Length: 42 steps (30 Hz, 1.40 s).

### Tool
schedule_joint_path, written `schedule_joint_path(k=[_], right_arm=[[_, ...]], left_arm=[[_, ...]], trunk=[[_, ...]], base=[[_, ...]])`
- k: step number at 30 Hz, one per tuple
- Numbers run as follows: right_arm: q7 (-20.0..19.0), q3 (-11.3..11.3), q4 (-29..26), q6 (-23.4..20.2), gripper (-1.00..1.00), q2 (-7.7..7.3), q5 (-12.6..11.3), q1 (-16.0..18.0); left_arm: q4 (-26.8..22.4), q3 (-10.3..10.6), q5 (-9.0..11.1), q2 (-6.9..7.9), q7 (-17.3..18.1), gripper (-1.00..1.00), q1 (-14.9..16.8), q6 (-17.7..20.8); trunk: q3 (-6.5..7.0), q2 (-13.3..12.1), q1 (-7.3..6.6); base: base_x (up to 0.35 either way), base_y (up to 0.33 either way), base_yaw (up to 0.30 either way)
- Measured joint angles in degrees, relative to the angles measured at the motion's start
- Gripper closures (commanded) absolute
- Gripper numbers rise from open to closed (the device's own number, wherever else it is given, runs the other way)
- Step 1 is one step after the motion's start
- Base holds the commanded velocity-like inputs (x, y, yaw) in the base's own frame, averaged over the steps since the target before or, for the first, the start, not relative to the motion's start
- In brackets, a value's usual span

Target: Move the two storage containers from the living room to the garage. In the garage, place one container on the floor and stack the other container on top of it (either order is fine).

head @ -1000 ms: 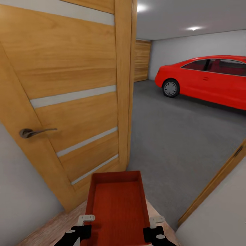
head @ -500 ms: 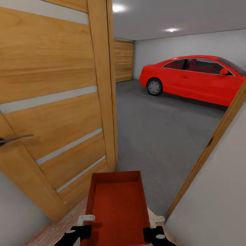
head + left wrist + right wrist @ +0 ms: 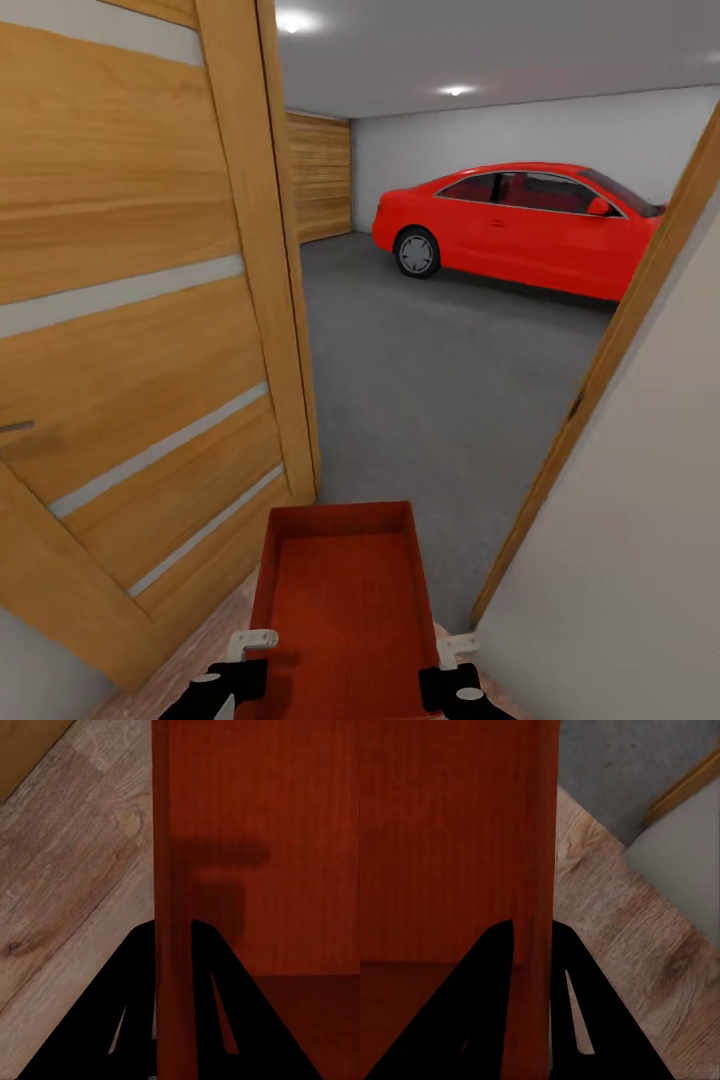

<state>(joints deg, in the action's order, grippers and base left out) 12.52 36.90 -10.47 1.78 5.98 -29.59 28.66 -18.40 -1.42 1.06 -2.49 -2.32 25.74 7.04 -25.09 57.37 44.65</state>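
I hold one orange-red storage container [image 3: 343, 600] out in front of me, low in the head view, empty and level. My left gripper [image 3: 240, 670] is shut on its left wall [image 3: 172, 907] and my right gripper [image 3: 450, 678] is shut on its right wall [image 3: 532, 907]. Each wall runs between a pair of black fingers [image 3: 127, 1012] [image 3: 480, 1012]. Under the container is light wood plank floor [image 3: 67, 885]. Through the doorway ahead lies the garage with its dark grey concrete floor [image 3: 440, 370] and pale grey walls.
An open wooden door [image 3: 130, 300] stands close on my left. The door frame [image 3: 610, 350] and a pale wall [image 3: 640, 540] stand close on my right. A red car [image 3: 510, 225] is parked at the far side of the garage, beside a wooden garage door [image 3: 320, 175].
The whole view has shifted left as I turn right on the spot; the door and car slide left in the picture. The container stays in the same place between both grippers.
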Motion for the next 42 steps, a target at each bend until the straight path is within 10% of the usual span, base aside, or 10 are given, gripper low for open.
schedule_joint_path(k=[42], right_arm=[[0.04, 0.06, -0.55, 0.01, 1.0, -0.3, 0.23, -0.02]], left_arm=[[0.03, -0.04, 0.0, -0.15, -0.08, 1.0, 0.01, -0.56]], trunk=[[0.0, 0.0, 0.02]], base=[[0.05, 0.088, -0.169]])
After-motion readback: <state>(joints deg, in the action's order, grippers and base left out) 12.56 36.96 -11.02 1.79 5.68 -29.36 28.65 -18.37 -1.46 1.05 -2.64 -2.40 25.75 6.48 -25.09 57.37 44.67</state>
